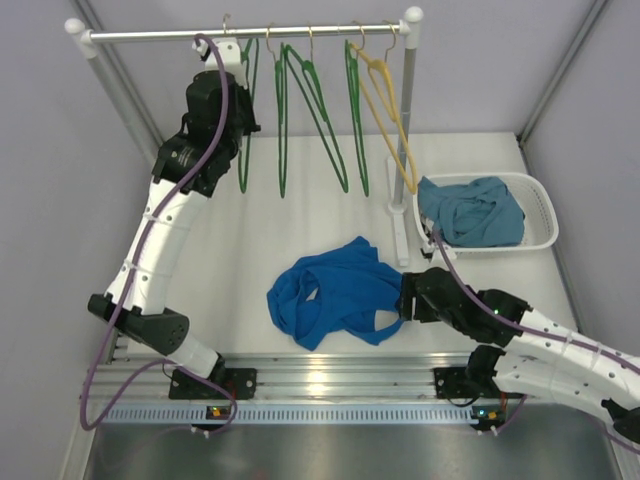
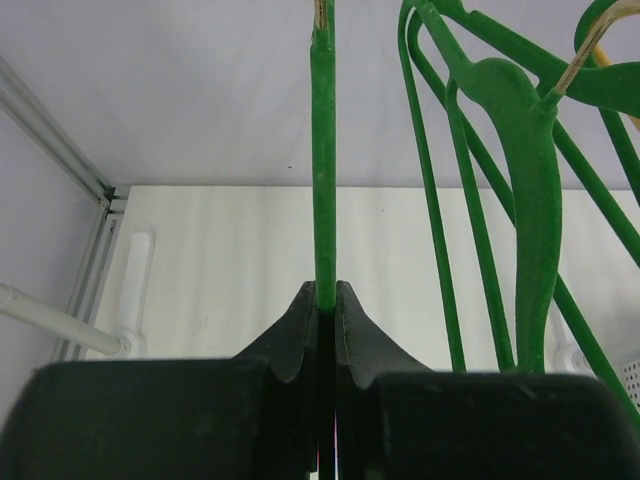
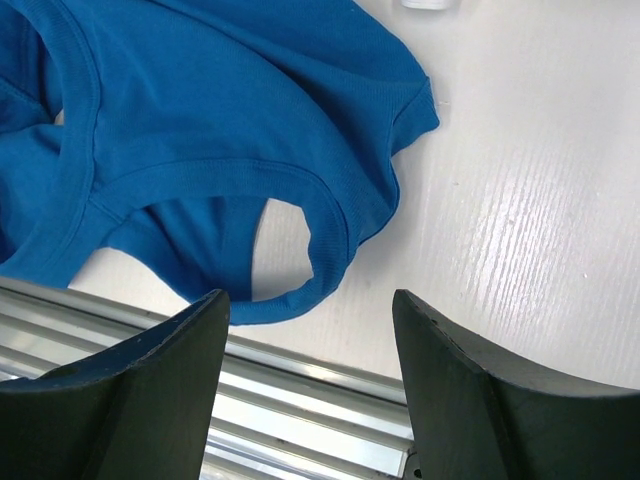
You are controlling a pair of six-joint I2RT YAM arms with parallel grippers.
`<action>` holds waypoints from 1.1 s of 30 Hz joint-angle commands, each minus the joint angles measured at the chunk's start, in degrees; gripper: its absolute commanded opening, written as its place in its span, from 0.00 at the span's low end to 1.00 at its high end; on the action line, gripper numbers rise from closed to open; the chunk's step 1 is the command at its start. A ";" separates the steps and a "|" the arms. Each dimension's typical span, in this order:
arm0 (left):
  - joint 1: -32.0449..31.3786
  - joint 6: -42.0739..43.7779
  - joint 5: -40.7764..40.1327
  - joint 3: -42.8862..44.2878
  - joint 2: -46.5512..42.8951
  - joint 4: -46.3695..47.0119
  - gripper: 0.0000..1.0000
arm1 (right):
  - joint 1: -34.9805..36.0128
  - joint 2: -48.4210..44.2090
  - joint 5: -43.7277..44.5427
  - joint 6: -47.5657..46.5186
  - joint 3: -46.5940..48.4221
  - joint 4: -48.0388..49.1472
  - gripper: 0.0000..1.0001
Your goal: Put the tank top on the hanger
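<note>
So, left pincer point(image 2: 324, 300): clenched on the thin green triangular plastic hanger point(image 2: 323, 180) up at the silver rail point(image 1: 250, 34), probably to steady it for dressing.
Right pincer point(image 3: 308, 305): released, jaws apart over a shoulder strap, seemingly lined up to pick it.
Royal-blue fabric tank top point(image 1: 335, 290): lay crumpled on the white desk point(image 1: 250, 240), not yet on the hanger.
Count: apparently four green hangers, one yellow hanger point(image 1: 392, 120), one tank top, and one teal garment point(image 1: 475, 215) in one white basket point(image 1: 540, 205).
</note>
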 commanded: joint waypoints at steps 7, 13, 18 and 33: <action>0.26 1.64 1.14 -0.45 -5.18 2.75 0.00 | 0.84 0.65 1.13 -1.07 0.82 3.31 0.67; 0.26 1.55 2.28 -6.43 -10.45 3.64 0.00 | 1.01 0.74 1.13 -0.90 0.03 3.84 0.67; 0.34 1.12 5.61 -11.16 -14.76 2.41 0.00 | 0.93 0.57 0.96 -0.90 -0.32 4.11 0.67; 0.26 2.43 20.11 -34.35 -35.49 -8.05 0.00 | 0.93 0.04 0.61 -0.29 -0.85 1.38 0.67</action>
